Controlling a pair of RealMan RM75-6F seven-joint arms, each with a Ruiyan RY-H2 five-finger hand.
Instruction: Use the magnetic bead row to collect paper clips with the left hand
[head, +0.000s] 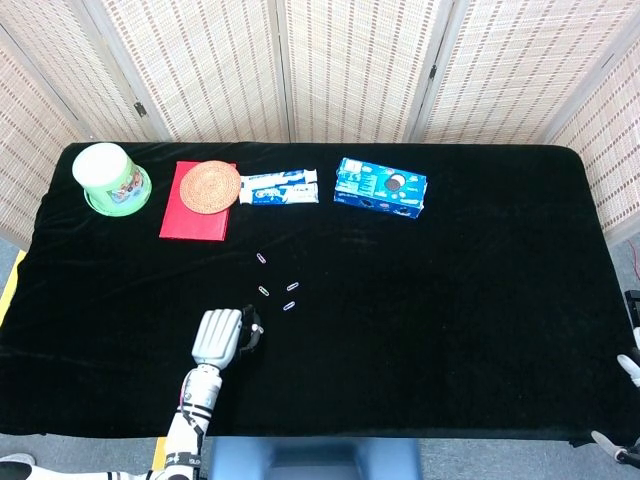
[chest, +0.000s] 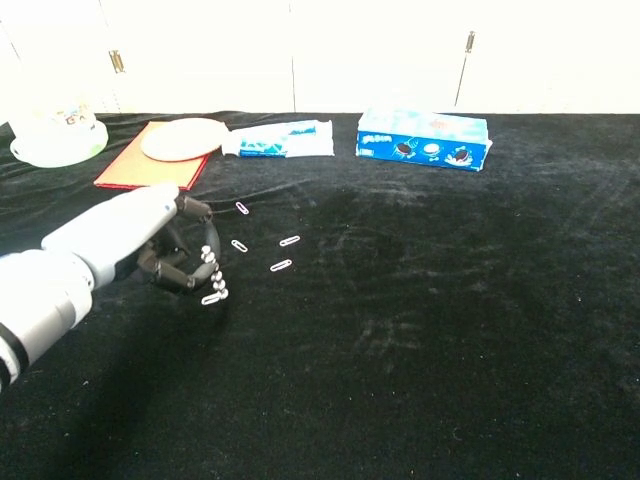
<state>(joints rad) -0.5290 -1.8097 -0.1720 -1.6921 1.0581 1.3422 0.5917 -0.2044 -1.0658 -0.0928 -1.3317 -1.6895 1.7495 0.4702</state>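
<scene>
Left hand (chest: 130, 240) low over the front-left part of the black-draped worktop (chest: 420, 330), fingers curled around the magnetic bead row (chest: 211, 276). The bead row hangs down from the fingers as a short silver string. One paper clip (chest: 213, 298) sits at its lower end, touching the last bead; chest view does not settle whether the clip is lifted or lying on the cloth. In the head view the same hand (head: 224, 338) shows knuckles-up, with the beads only a pale speck at its right edge.

Three loose paper clips lie on the cloth just beyond the hand: one (chest: 243, 208) farthest back, one (chest: 239, 245) nearest the fingers, one (chest: 290, 241) further right. A fourth clip (chest: 281, 266) lies just in front of these.

Back row, left to right: green-and-white cup (head: 110, 178), red mat (head: 196, 213) with round woven coaster (head: 210, 186) on it, toothpaste box (head: 279, 188), blue cookie box (head: 380, 187).

Right hand (head: 632, 365): only a sliver at the right frame edge; finger posture unreadable.
</scene>
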